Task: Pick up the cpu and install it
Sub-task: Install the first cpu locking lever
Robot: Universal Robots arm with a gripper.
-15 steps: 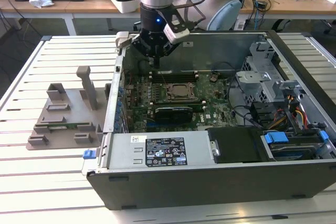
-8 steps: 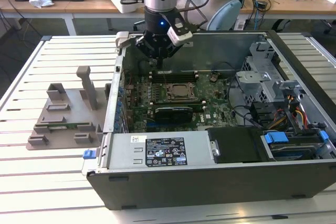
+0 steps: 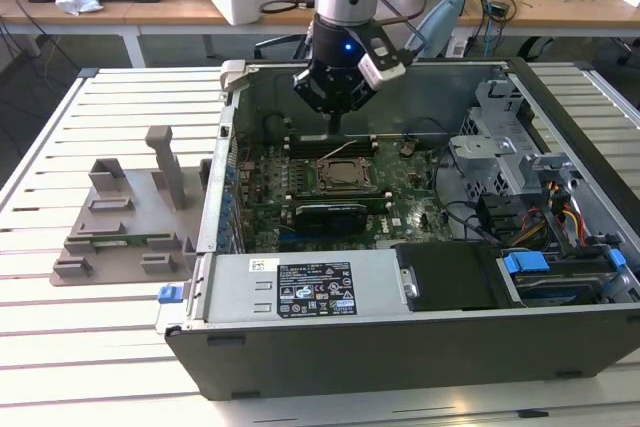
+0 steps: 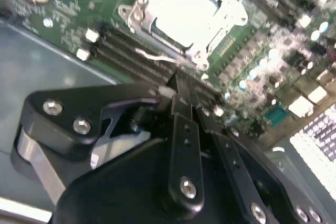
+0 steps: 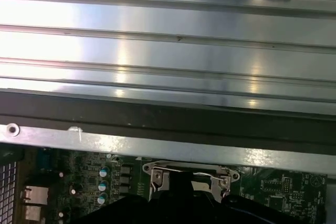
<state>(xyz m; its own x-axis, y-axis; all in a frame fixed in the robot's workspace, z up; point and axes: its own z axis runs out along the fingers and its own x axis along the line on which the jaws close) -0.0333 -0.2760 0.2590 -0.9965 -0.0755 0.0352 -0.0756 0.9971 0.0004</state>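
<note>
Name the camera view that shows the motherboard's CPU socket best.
The second wrist view: the CPU socket is close, its metal frame and bright centre plain. The exterior view shows it small, beside the gripper. The first wrist view catches part of its frame, the gripper covering the rest.

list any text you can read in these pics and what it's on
Nothing can be quoted.
On the cover, the black label: print too small to read.
The small sticker beside it: too small to read.
The motherboard markings in both wrist views: blurred, unreadable.
</note>
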